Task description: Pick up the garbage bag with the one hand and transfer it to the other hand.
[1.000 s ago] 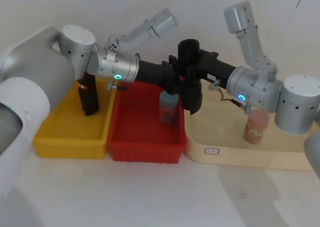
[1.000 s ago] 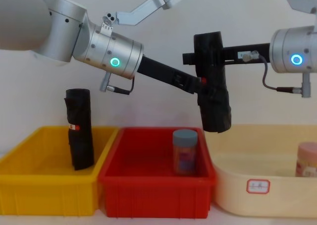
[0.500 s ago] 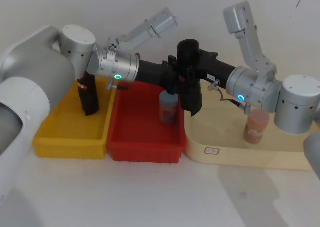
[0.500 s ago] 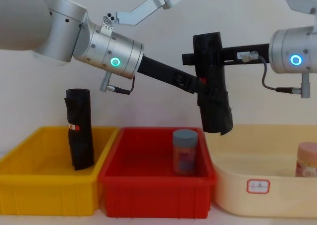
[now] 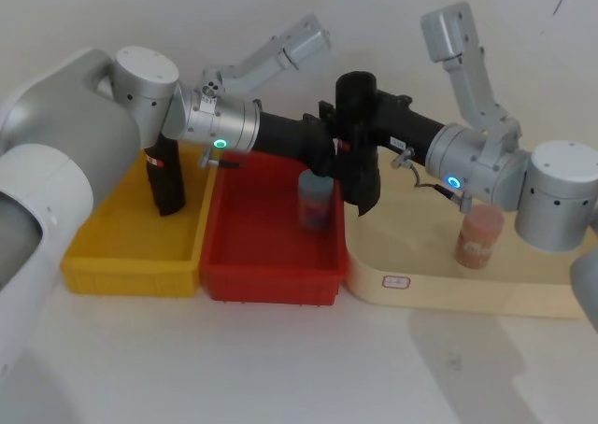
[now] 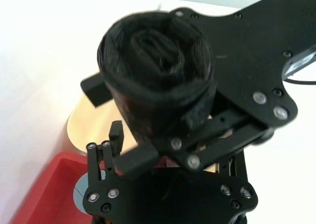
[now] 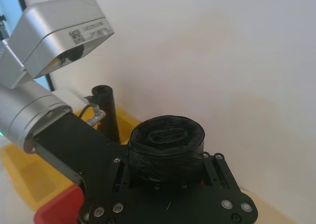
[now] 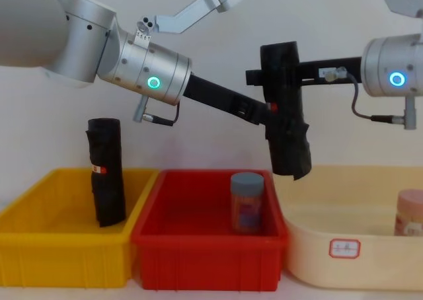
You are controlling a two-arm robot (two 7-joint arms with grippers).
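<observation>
My left gripper (image 8: 268, 115) is opening around the middle of the garbage bag (image 8: 285, 108), held upright in the air above the seam between the red bin (image 8: 205, 254) and the cream tray (image 8: 357, 247). My right gripper (image 8: 274, 72) sits around the roll's upper part and has closed on it. This looks like the handover itself. Next I judge the right must keep its grip while the left pulls away.

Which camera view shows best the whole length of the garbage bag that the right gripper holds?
The chest view: the garbage bag shows side-on, top to bottom, above the red bin. The head view foreshortens it; both wrist views show mainly its rolled top end.
</observation>
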